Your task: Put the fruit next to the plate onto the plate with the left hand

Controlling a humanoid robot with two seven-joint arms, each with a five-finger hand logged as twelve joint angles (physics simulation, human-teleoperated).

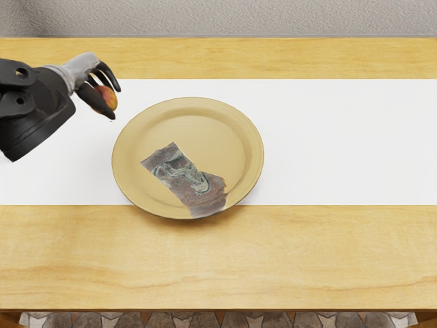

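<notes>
1. One arm only in view: the left, reaching in over the desk's left edge, with a bulky black forearm, grey wrist and dark fingers.
2. Left hand (pixel 89 82) curled tight round the fruit (pixel 108 96), fingers wrapped over its top and sides.
3. Fruit small and round, orange-red with a yellow blush; toward the desk's far-left corner, over the white strip (pixel 341 143), just outside the far-left rim of the plate (pixel 239 130) and not on it. Cannot tell whether lifted or resting.
4. Plate round, shallow, mustard-gold, smooth and matt, with a gently raised rim; a little left of the desk's middle, near rim lapping past the strip onto bare wood.
5. On the plate's near half, a flat ragged patch (pixel 184 179), mottled grey-green and brown, rough-looking; nature unclear. Far half bare, nearest the fruit.
6. White strip flat and smooth, running from left edge to right edge; wide open room right of the plate.
7. Desk (pixel 273 260) of pale wood with visible grain, broad bands along far and near edges.
</notes>
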